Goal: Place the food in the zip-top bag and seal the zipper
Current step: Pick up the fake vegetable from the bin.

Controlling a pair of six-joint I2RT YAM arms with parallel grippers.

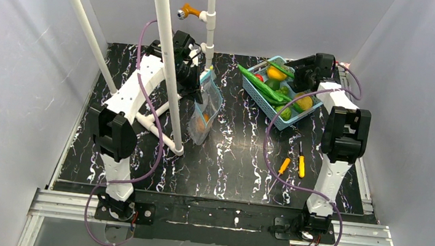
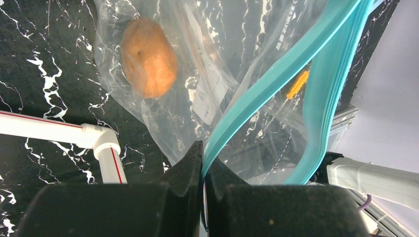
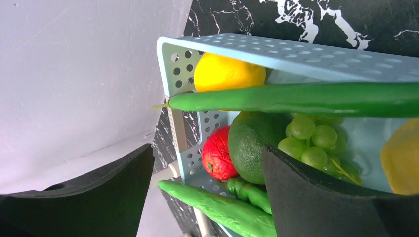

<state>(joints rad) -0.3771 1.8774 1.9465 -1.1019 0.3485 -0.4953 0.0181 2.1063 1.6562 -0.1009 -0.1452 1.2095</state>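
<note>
My left gripper [image 2: 203,157] is shut on the teal zipper strip [image 2: 276,69] of the clear zip-top bag [image 1: 205,112], which hangs open from it above the table. A brown-orange potato [image 2: 148,57] lies inside the bag. My right gripper [image 3: 207,168] is open over the far end of the light-blue basket [image 3: 276,52]. In the basket are a yellow-orange fruit [image 3: 228,73], a long green pod [image 3: 296,98], a small red piece [image 3: 217,160], a dark green round fruit [image 3: 254,143], green grapes [image 3: 316,140] and more green pods [image 3: 222,210]. In the top view the gripper [image 1: 299,78] is at the basket [image 1: 249,91].
White pipe frame posts [image 1: 164,49] stand beside the left arm and the bag. Two orange-handled screwdrivers [image 1: 292,164] lie on the black marbled table [image 1: 229,161] in front of the basket. Grey walls close in on three sides.
</note>
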